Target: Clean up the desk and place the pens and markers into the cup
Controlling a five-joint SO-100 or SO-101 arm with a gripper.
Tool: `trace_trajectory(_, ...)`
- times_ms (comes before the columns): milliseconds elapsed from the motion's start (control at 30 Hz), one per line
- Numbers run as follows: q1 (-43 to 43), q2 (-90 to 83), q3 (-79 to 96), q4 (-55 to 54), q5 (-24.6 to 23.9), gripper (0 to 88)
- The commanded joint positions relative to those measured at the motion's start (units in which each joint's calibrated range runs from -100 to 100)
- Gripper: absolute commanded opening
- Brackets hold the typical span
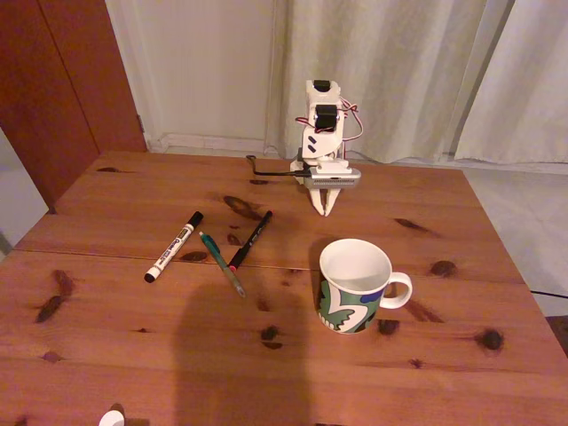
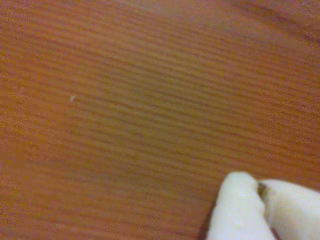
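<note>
On the reddish-brown wooden desk (image 1: 133, 355) lie three sticks left of centre: a white marker with a black cap (image 1: 174, 246), a thin green pen (image 1: 222, 264) and a black pen with a red end (image 1: 250, 240). The white mug with green and blue leafy shapes (image 1: 354, 286) stands upright to their right, handle to the right, nothing visible inside. My white gripper (image 1: 323, 210) points down at the far middle of the desk, shut and holding nothing, behind the mug and about level with the pens' far ends. In the wrist view its fingertips (image 2: 260, 192) touch together just above bare desk wood (image 2: 125, 100).
Pale curtains and a wall stand behind the desk's far edge. A dark wooden panel rises at the left. A black cable (image 1: 266, 169) runs left from the camera at the gripper. A small white object (image 1: 112, 417) sits at the front edge.
</note>
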Motion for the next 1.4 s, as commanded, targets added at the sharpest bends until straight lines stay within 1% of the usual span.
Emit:
trace_trajectory(0,-0.1,0.0,0.3,0.6,0.4,0.8)
trace_trajectory(1167,-0.2,0.4,0.3,0.6,0.6,0.8)
trace_trajectory(1367,1.3,0.0,-0.3,-0.1,0.3,0.8)
